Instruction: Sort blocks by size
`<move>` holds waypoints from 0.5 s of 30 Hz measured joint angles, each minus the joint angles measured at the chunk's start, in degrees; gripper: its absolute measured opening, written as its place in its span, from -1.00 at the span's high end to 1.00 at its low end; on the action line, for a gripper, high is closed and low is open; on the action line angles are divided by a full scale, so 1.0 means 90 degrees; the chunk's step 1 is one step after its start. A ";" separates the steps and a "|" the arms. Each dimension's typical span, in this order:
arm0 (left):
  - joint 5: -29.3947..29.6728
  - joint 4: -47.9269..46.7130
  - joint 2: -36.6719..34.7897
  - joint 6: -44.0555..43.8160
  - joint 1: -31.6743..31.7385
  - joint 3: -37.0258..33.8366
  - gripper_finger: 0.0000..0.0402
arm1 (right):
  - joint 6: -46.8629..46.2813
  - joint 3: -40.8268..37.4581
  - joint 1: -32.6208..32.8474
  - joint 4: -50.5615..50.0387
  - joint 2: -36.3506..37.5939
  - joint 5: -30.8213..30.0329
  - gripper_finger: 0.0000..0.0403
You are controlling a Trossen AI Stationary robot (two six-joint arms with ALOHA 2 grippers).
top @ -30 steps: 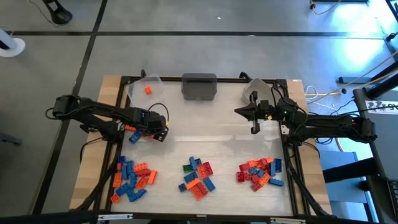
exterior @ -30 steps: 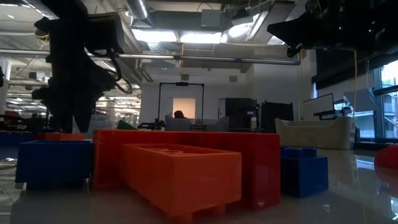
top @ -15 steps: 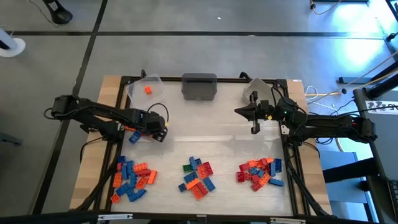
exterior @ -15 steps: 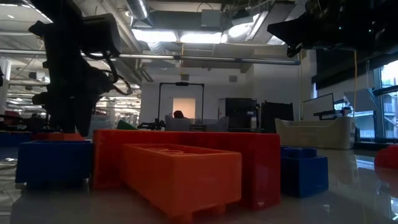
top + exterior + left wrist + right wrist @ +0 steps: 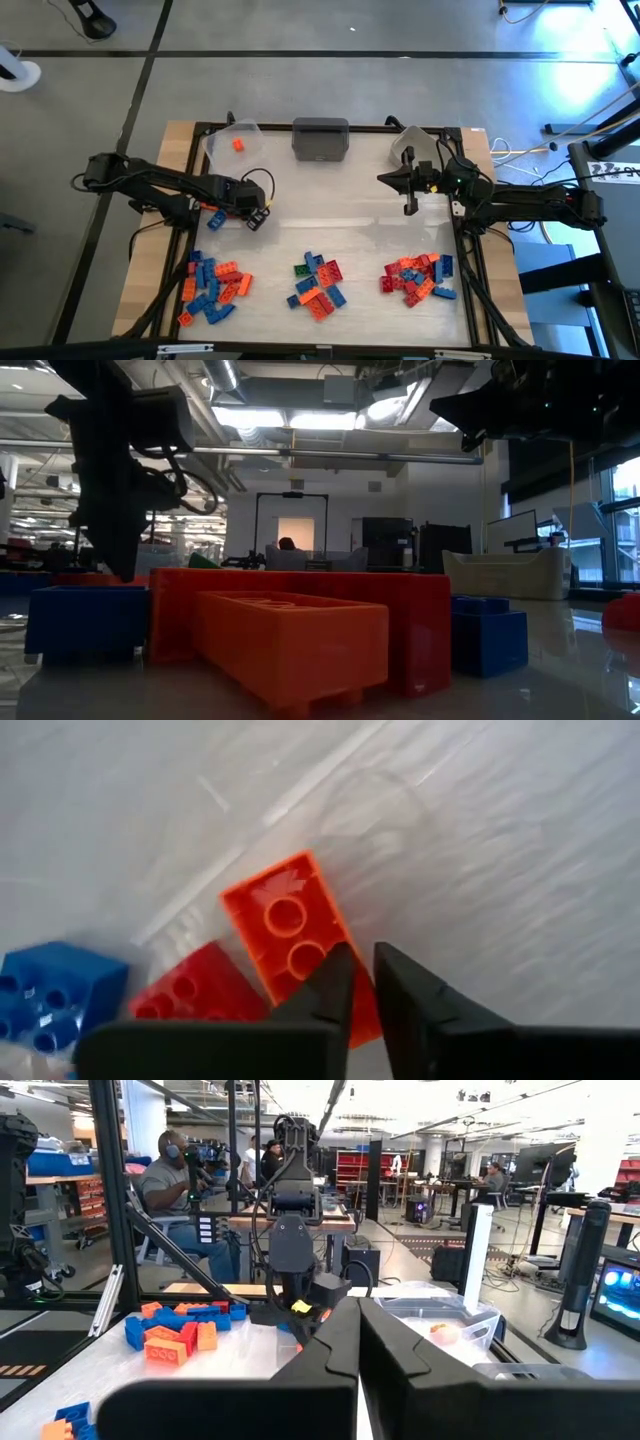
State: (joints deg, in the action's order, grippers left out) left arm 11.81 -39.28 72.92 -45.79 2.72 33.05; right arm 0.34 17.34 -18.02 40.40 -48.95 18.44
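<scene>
Left pincer (image 5: 254,218) is low over the tabletop (image 5: 350,215), at about 9 o'clock from its centre. Fingers (image 5: 335,985) are nearly together with only a thin gap; nothing visibly clamped between them. Tips sit over one end of an orange brick (image 5: 295,930) lying upside down, hollow underside up. Just beside that brick: a red brick (image 5: 190,990), touching or nearly so, and a blue brick (image 5: 55,995) a little further off. From above these read as a small loose group (image 5: 213,215) under the left arm.

Right pincer (image 5: 410,203) hangs above the tabletop at about 2 o'clock, fingers (image 5: 330,1350) closed to a slit, holding nothing.

Blocks sit in three piles along the 6 o'clock edge:
- left pile (image 5: 212,282) at 7–8 o'clock, mostly blue and orange
- middle pile (image 5: 317,283) at 6 o'clock, red, blue, orange and a green one
- right pile (image 5: 418,277) at 4–5 o'clock, mostly red and orange, some blue

Along the 12 o'clock edge there are three bins: clear bin (image 5: 232,145) at 11 o'clock with one orange block (image 5: 238,144) inside, grey bin (image 5: 320,138) at 12, another clear bin (image 5: 412,145) at 1 o'clock.

A person (image 5: 175,1185) is seated in the room beyond the table.
</scene>
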 joint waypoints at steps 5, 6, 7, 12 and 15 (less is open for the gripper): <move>0.0000 0.0017 0.0005 0.0140 0.0000 -0.0007 0.97 | 0.0000 0.0000 0.0000 0.0000 -0.0001 0.0000 0.97; 0.0002 0.0003 0.0005 0.0172 0.0000 0.0007 0.98 | 0.0000 0.0000 0.0000 0.0001 0.0000 0.0000 0.97; 0.0000 -0.0023 0.0006 0.0236 0.0000 0.0033 0.98 | 0.0000 0.0000 0.0000 0.0001 0.0000 0.0001 0.97; -0.0005 -0.0025 0.0015 0.0593 0.0000 0.0360 0.99 | 0.0000 0.0000 0.0000 0.0010 0.0000 0.0000 0.97; 0.0080 -0.0028 0.0015 0.0823 0.0000 0.0675 0.99 | 0.0000 0.0000 0.0000 0.0010 0.0000 0.0000 0.97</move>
State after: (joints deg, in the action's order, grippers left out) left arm 12.54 -39.54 73.06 -38.38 2.72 39.13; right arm 0.34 17.34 -18.02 40.49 -48.95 18.44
